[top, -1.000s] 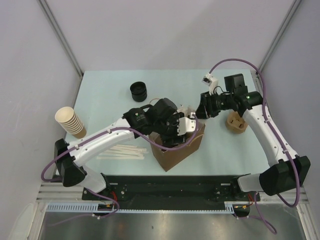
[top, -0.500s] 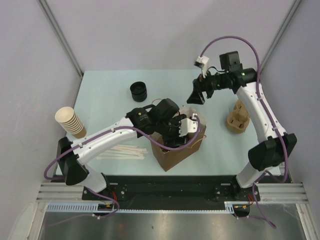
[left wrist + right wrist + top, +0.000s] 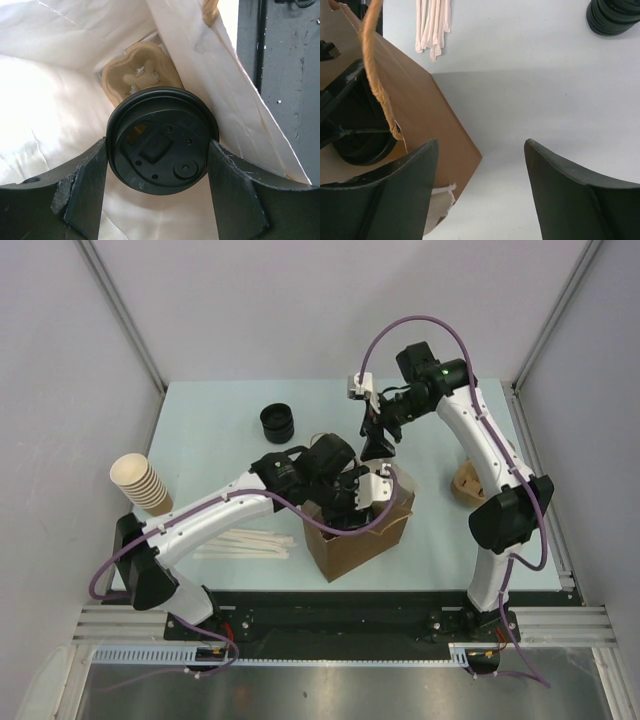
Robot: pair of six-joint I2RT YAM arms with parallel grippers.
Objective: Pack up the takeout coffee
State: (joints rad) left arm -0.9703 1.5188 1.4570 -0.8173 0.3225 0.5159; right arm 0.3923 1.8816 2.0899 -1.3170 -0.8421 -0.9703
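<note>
The takeout coffee shows in the left wrist view as a round black lid. It hangs inside the brown paper bag, above a pulp cup carrier on the bag's floor. My left gripper is shut on the cup, a finger against each side of the lid. In the top view the left gripper reaches down into the bag and hides the cup. My right gripper is open and empty, just beyond the bag's far edge; in the right wrist view it is over bare table beside the bag.
A stack of loose black lids stands at the back, also in the right wrist view. A stack of cream cups lies at the left. Wooden stirrers lie left of the bag. Another pulp carrier sits behind the right arm.
My right arm has swung left from the bag's right back edge to its far edge, gripper now open wider. My left gripper has stayed in the bag with the cup.
</note>
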